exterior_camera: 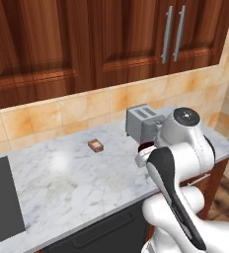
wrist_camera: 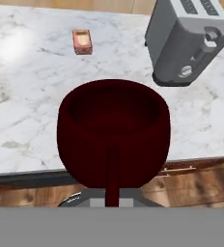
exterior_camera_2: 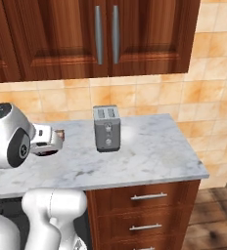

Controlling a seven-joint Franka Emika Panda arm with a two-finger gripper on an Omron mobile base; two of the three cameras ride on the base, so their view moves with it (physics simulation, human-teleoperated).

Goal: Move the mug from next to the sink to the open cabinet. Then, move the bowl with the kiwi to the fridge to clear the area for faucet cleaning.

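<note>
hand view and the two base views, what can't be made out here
- Mug in the base views: mostly covered by the arm, a dark red sliver shows.
- Sink: cut off by the left edge of the left base view.
- Small tan block: too small to identify.
- Toaster: controls too small to read.
</note>
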